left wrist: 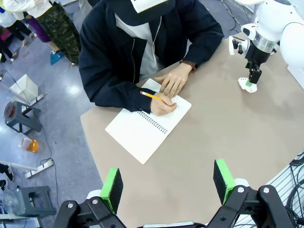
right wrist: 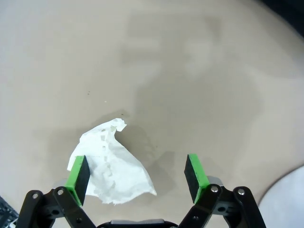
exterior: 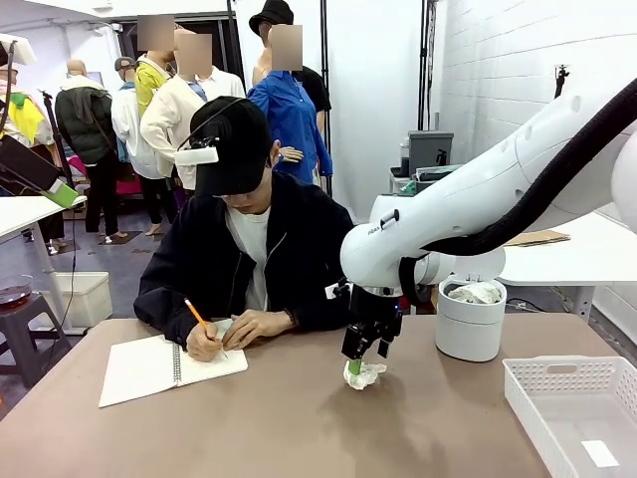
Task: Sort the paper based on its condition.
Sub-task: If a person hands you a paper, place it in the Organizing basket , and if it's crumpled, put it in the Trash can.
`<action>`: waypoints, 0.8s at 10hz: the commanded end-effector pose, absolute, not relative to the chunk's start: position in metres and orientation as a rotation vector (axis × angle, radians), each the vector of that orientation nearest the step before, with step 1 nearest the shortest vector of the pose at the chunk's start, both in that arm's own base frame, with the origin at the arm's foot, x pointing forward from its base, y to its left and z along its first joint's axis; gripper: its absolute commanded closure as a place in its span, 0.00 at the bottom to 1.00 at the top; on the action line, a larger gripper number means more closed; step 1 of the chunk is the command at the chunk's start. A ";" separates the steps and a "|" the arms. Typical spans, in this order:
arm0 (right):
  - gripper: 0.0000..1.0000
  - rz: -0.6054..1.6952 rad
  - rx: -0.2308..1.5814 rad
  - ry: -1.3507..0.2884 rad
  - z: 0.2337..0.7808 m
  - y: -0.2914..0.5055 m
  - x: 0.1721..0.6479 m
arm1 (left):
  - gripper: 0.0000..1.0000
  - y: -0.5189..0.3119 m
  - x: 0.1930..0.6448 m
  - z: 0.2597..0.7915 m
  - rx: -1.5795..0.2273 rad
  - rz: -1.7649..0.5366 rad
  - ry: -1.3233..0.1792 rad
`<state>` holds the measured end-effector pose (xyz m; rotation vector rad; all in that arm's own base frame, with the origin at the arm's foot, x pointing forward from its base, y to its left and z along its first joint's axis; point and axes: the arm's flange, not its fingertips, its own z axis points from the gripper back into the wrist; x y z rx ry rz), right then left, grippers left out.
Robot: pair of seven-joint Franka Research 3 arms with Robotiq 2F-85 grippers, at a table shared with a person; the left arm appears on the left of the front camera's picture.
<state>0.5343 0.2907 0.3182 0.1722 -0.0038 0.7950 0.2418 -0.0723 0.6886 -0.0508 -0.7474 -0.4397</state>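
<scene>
A crumpled white paper [exterior: 365, 375] lies on the brown table, just right of centre. My right gripper [exterior: 362, 362] is down over it, open. In the right wrist view the paper [right wrist: 111, 166] sits between the green pads, close against the left pad [right wrist: 79, 174] and apart from the right one, with my right gripper [right wrist: 137, 175] open around it. My left gripper [left wrist: 167, 185] hangs open and empty, high above the table. From there the right gripper [left wrist: 251, 80] and the paper [left wrist: 247, 86] show far off. More crumpled paper [exterior: 476, 292] fills a white round bin [exterior: 469, 334].
A person at the far side writes with a pencil [exterior: 196, 315] in a spiral notebook [exterior: 149, 368]. A white perforated basket [exterior: 528, 383] with a small flat paper piece [exterior: 600, 453] stands at the front right corner. The round bin stands just right of my right gripper.
</scene>
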 end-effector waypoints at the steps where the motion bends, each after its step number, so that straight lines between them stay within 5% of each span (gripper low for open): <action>1: 0.00 0.771 0.198 0.060 0.313 0.297 0.540 | 0.00 -0.071 0.242 0.689 -0.041 -0.434 -0.748; 8: 0.00 0.784 0.247 0.136 0.301 0.304 0.535 | 0.00 -0.071 0.242 0.689 -0.041 -0.434 -0.748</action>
